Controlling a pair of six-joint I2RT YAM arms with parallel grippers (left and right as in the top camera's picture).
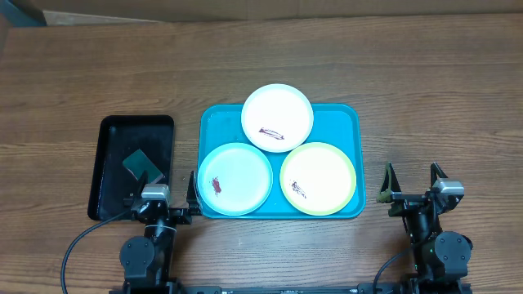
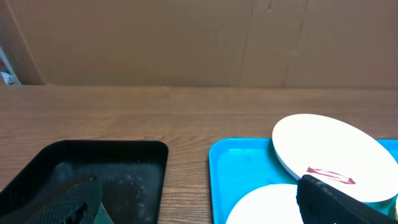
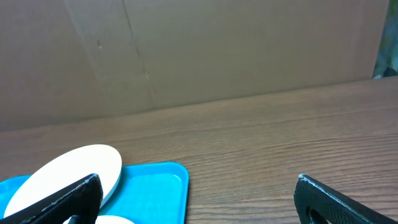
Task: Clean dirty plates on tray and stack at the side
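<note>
The turquoise tray [image 1: 335,118] lies mid-table with three plates on it. The white plate [image 1: 278,110] sits at the back with a red-brown smear. The light blue plate [image 1: 241,184] is front left, smeared. The yellow-green plate [image 1: 323,171] is front right, with a small smear. My left gripper [image 1: 162,181] is open and empty at the front, between the black tray and the turquoise tray. My right gripper [image 1: 413,175] is open and empty, right of the tray. The white plate [image 2: 336,152] and the tray [image 2: 239,168] show in the left wrist view, and the tray [image 3: 155,190] in the right wrist view.
A smaller black tray [image 1: 114,147] lies left of the turquoise tray and holds a dark green sponge [image 1: 140,163]. Bare wooden table surrounds both trays. A cardboard wall stands at the far edge [image 2: 186,43].
</note>
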